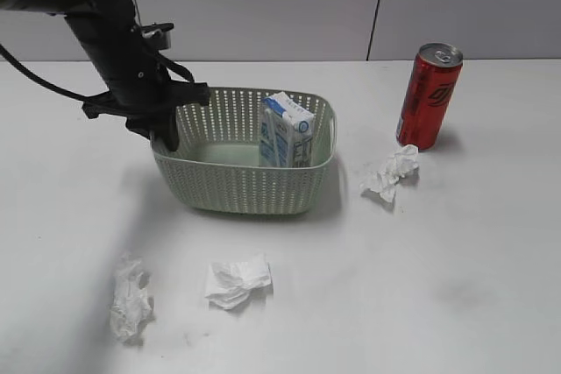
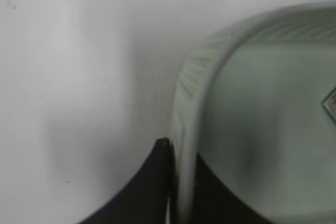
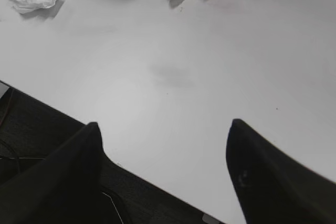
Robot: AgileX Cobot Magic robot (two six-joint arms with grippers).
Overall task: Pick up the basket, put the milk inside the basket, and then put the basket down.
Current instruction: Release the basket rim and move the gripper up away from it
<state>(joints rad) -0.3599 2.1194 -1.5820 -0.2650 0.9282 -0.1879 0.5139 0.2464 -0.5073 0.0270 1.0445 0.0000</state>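
The pale sage-green basket (image 1: pixel 245 183) rests on the white table, left of centre. The white and blue milk carton (image 1: pixel 287 131) stands upright inside it at the right. My left gripper (image 1: pixel 166 137) is shut on the basket's left rim; in the left wrist view the two black fingers (image 2: pixel 178 153) pinch the basket's wall (image 2: pixel 210 72). My right gripper (image 3: pixel 163 129) is open and empty above the table's front edge; it is out of the exterior view.
A tall red drink can (image 1: pixel 429 95) stands at the back right. Crumpled tissues lie right of the basket (image 1: pixel 391 172), in front of it (image 1: pixel 235 280) and at the front left (image 1: pixel 130 299). The table's front edge (image 3: pixel 131 174) shows in the right wrist view.
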